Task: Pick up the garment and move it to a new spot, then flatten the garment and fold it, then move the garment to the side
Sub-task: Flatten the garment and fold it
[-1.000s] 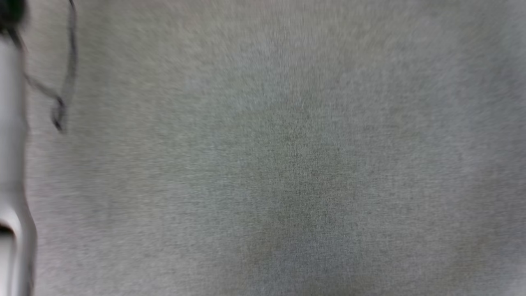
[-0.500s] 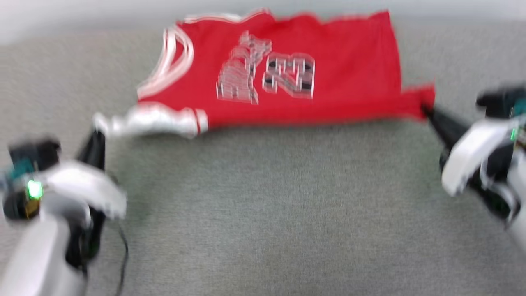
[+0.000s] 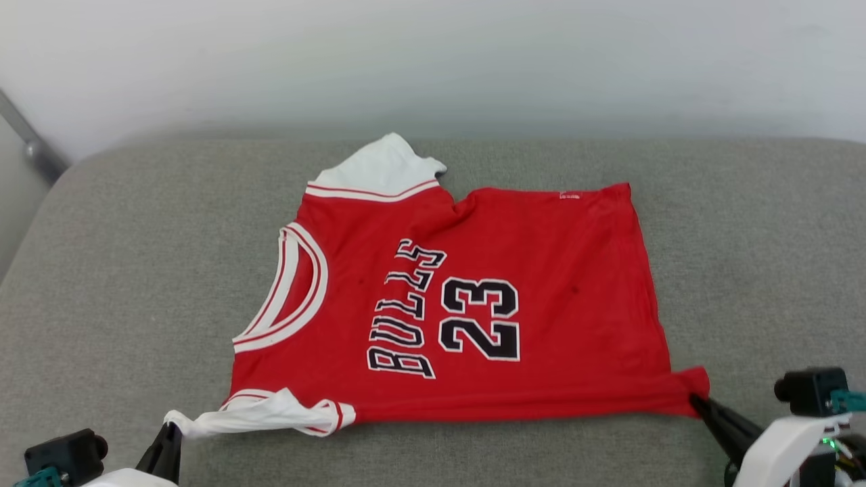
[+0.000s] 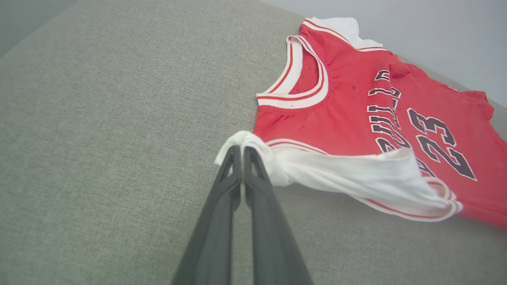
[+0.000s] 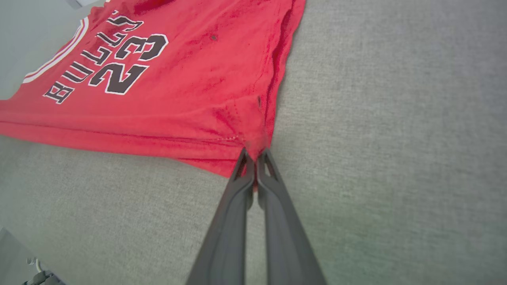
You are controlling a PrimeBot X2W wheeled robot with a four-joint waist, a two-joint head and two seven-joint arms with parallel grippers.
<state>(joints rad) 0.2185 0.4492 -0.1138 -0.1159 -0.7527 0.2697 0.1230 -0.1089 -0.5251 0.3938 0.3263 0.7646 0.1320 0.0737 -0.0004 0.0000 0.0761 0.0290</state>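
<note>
Shirt: The red shirt [image 3: 555, 270] lay spread out on the grey cushion [image 3: 122, 270], front side up. Its neck hole [image 3: 291, 291] pointed to the robot's left and its bottom edge to the right.
Writing: Black letters with white edges [image 3: 406, 311] and the number 23 [image 3: 480, 318] sat in the middle of the front.
Far sleeve: The white far sleeve [image 3: 382, 166] stuck out flat on the side near the wall [image 3: 433, 61].
Near sleeve: The white near sleeve [image 3: 257, 419] was pulled into a long, twisted strip along the near edge. A shadow lay under it.
Left claw: The left claw [image 4: 241, 149] was squeezed tight on the tip of the near sleeve. The white cloth bunched around its dark fingertips.
Right claw: The right claw [image 5: 255, 152] was pinched tight on the near bottom corner [image 3: 690, 389] of the shirt. Little tight lines in the red cloth ran toward that corner.
Near edge: It ran in an almost straight line from one claw to the other.
Cushion: It was grey and woven, and most of the shirt was on it.
Wall: It was pale and stood just behind the cushion.
</note>
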